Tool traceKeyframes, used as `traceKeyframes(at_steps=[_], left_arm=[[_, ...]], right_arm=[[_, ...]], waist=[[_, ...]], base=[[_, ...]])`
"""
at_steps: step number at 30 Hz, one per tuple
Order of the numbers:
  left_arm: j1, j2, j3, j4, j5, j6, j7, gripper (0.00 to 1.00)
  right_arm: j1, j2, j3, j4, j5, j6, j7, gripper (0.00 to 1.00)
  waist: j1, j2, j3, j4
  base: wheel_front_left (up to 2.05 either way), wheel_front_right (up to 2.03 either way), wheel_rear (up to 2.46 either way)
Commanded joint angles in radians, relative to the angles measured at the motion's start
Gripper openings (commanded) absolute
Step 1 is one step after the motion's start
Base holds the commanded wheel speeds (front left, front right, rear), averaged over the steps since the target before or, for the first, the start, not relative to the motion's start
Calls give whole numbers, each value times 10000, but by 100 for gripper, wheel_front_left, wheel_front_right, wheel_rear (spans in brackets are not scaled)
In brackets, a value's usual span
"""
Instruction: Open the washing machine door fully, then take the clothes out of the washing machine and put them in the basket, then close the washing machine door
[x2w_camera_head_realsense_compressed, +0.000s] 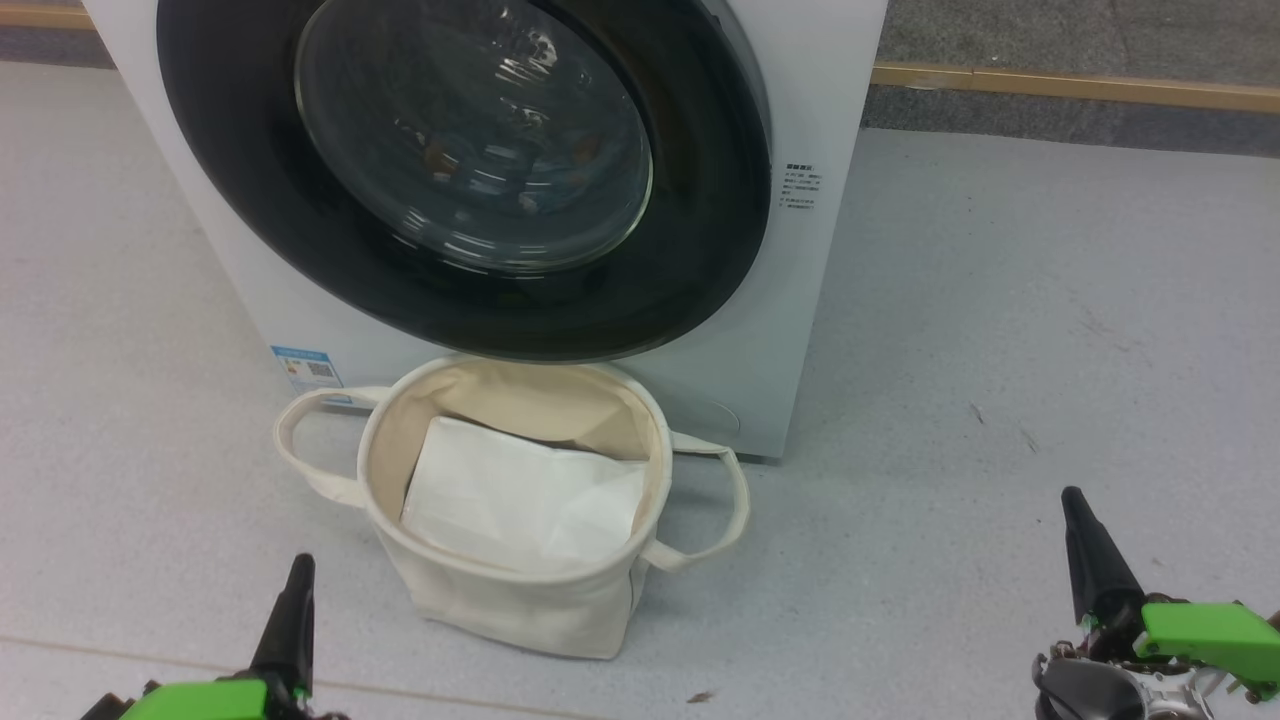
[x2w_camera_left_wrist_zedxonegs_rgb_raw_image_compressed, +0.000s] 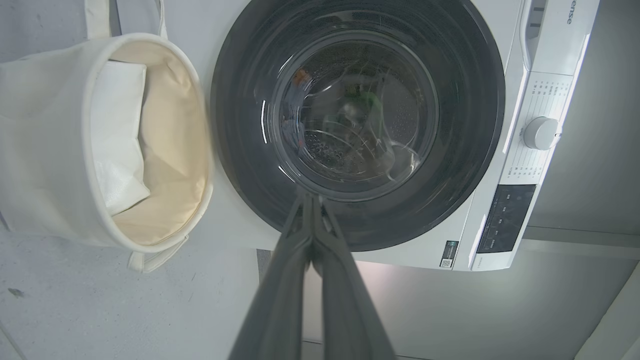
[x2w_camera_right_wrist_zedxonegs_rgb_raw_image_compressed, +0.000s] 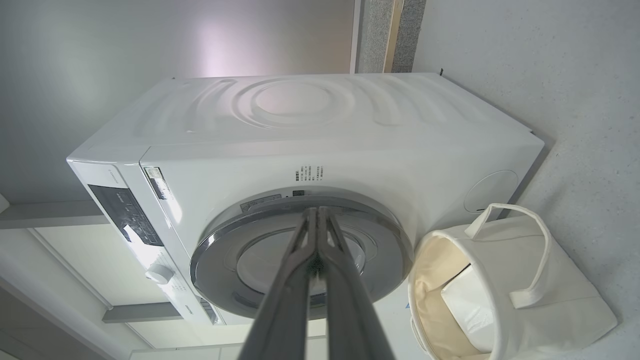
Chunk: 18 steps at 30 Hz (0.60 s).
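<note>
Both arms are held low in front of the machine. In the head view the left gripper (x2w_camera_head_realsense_compressed: 298, 575) sits at the lower left and the right gripper (x2w_camera_head_realsense_compressed: 1078, 515) at the lower right. Each points up the frame with its fingers pressed together on nothing, well apart from the other things.

The washing machine door (x2w_camera_head_realsense_compressed: 465, 160) fills the upper middle of that view and stands slightly ajar on the white washing machine (x2w_camera_head_realsense_compressed: 815, 120), its black rim glossy and its glass dome catching reflections. Behind the glass are a few orange-brown flecks of the clothes (x2w_camera_head_realsense_compressed: 437, 157), too dim to make out further. The basket (x2w_camera_head_realsense_compressed: 500, 600), cream canvas with two loop handles, stands just below the door, close against the machine's front. A flat white folded sheet (x2w_camera_head_realsense_compressed: 520, 495) lies inside it.

The floor (x2w_camera_head_realsense_compressed: 1000, 350) is pale grey and speckled, and a wooden strip (x2w_camera_head_realsense_compressed: 1080, 88) runs along the wall at the upper right.
</note>
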Motion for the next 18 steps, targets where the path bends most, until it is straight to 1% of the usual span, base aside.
traceKeyframes(at_steps=[1,18], left_arm=[[-426,54,338,-381,-42,-69,46,0],[-426,54,338,-382,-42,-69,46,0]], right_arm=[[-146,-60,199,-378,59,2,73,0],[-146,-60,199,-378,59,2,73,0]], waist=[[0,0,0,0],[0,0,0,0]], base=[[0,0,0],[0,0,0]])
